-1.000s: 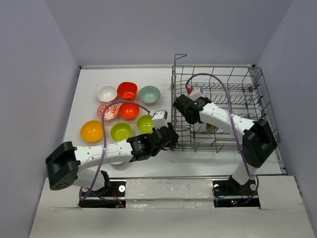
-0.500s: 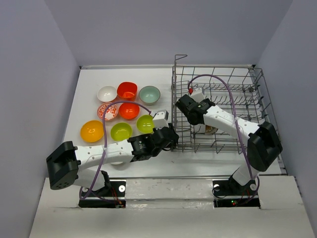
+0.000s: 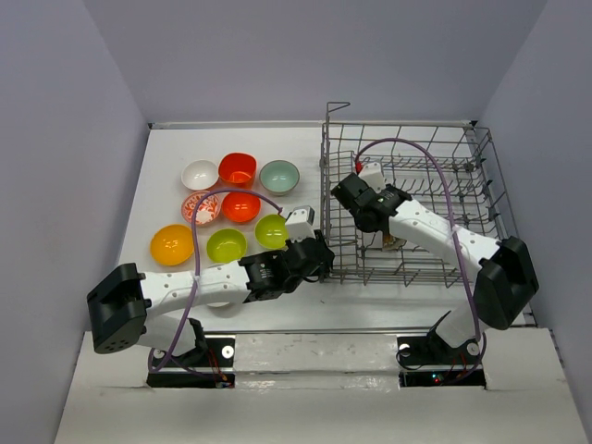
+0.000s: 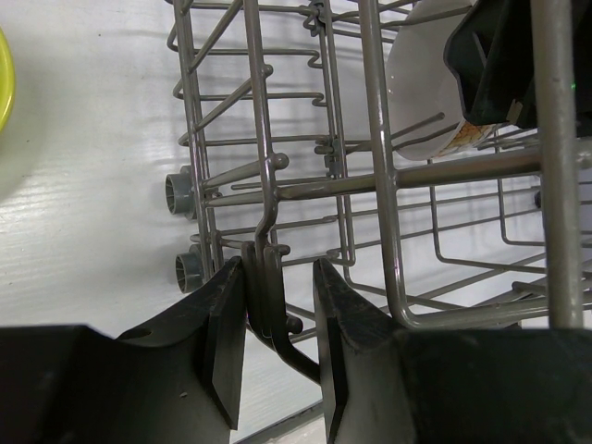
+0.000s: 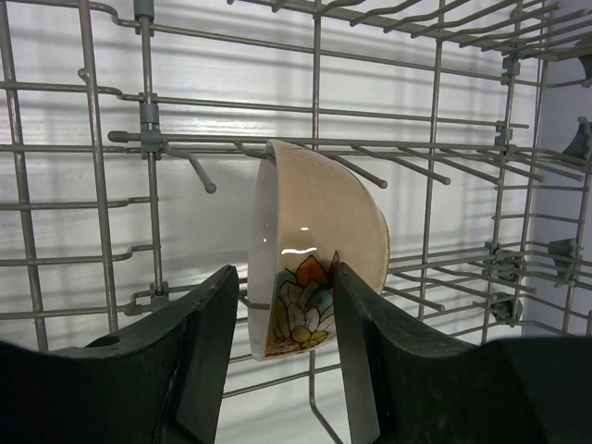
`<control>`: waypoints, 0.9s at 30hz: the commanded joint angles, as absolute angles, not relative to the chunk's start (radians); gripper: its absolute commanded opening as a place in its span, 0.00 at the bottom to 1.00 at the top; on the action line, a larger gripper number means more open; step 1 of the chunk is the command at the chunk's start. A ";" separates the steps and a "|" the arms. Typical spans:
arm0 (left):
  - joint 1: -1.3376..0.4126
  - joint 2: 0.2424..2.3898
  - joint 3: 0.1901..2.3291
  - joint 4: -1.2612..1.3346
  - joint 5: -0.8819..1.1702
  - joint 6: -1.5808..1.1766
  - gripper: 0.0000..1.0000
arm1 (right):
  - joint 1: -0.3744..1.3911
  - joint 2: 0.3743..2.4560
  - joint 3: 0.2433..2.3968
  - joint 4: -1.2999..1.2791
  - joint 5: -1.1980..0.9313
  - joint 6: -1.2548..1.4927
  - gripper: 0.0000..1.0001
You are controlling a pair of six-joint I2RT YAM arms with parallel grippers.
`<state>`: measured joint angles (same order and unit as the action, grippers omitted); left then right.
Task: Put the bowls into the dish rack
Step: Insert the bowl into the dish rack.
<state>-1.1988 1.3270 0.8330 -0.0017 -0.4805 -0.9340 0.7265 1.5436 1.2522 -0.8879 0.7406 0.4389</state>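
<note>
Btwn right pincer (image 5: 282, 277) jaws: patterned bowl (image 5: 319, 231), in rack (image 5: 148, 139).

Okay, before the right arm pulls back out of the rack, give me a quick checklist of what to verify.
1. Cream floral-patterned bowl standing on edge between tines of the grey wire dish rack: ok.
2. Right tool clear of that bowl: cannot tell; it flanks the bowl closely.
3. Left tool firm on the rack's edge wire: cannot tell.
4. Lime green round bowl upright on the white table for next pick: ok.
</note>
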 commanded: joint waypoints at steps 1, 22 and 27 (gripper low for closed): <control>-1.249 1.355 0.871 0.054 -0.413 -0.894 0.00 | 0.735 1.520 1.262 -0.877 0.680 0.509 0.50; -1.289 1.364 0.946 -0.032 -0.479 -0.911 0.05 | 0.735 1.289 1.384 -0.939 0.667 0.500 0.53; -1.305 1.324 0.979 -0.069 -0.531 -0.904 0.29 | 0.735 1.246 1.371 -0.937 0.664 0.485 0.54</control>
<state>-1.2522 1.3720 0.9031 -0.0811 -0.5247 -0.9756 0.7277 1.2915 1.3346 -0.9340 0.6701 0.4927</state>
